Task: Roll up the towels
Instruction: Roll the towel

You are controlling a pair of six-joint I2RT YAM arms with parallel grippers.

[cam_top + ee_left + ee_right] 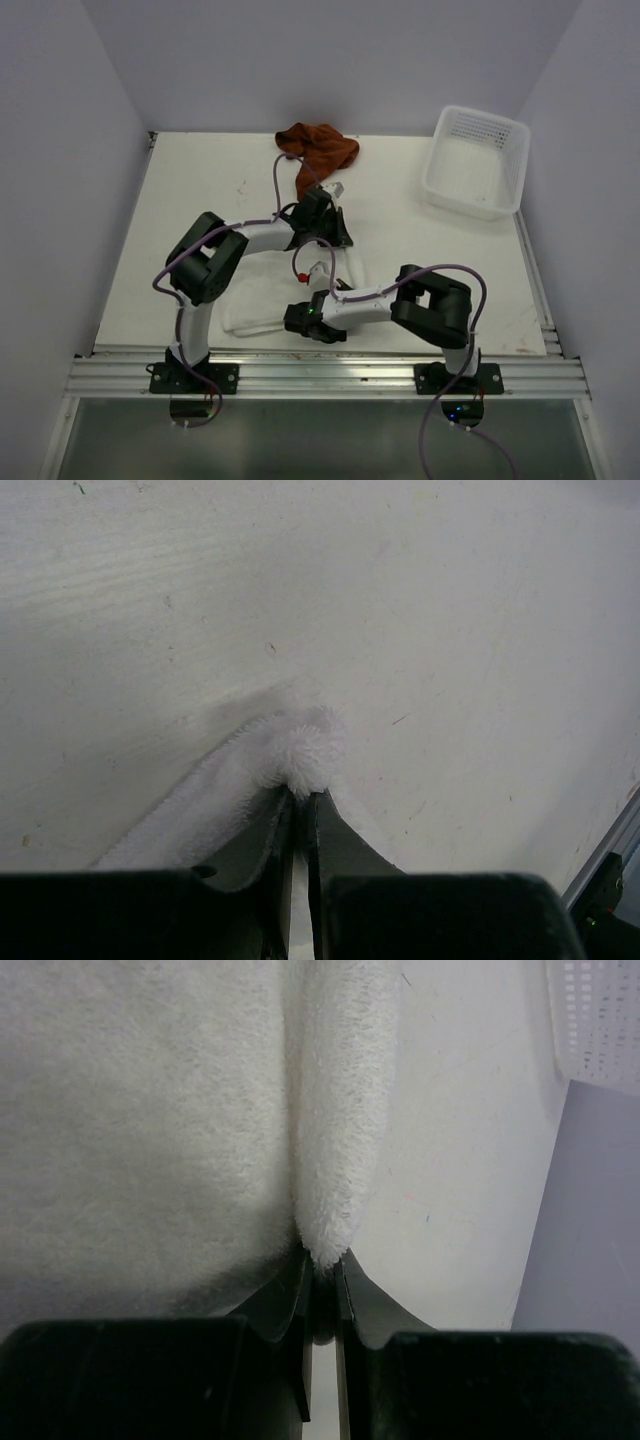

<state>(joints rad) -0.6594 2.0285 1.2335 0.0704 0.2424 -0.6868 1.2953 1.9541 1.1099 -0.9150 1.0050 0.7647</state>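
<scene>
Top external alone — the rust-brown towel (318,148)

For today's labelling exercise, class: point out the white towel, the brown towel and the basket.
white towel (140,1140), right wrist view, flat spread part.
brown towel (318,148), top view, middle of the heap.
basket (486,116), top view, far rim.

The spread towel (255,302) lies on the table's (420,240) near part, the bunched towel (318,148) at its far edge, the basket (480,115) far right.

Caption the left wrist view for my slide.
Left fingers pinch a bunched tip of the white towel over the table.
</scene>
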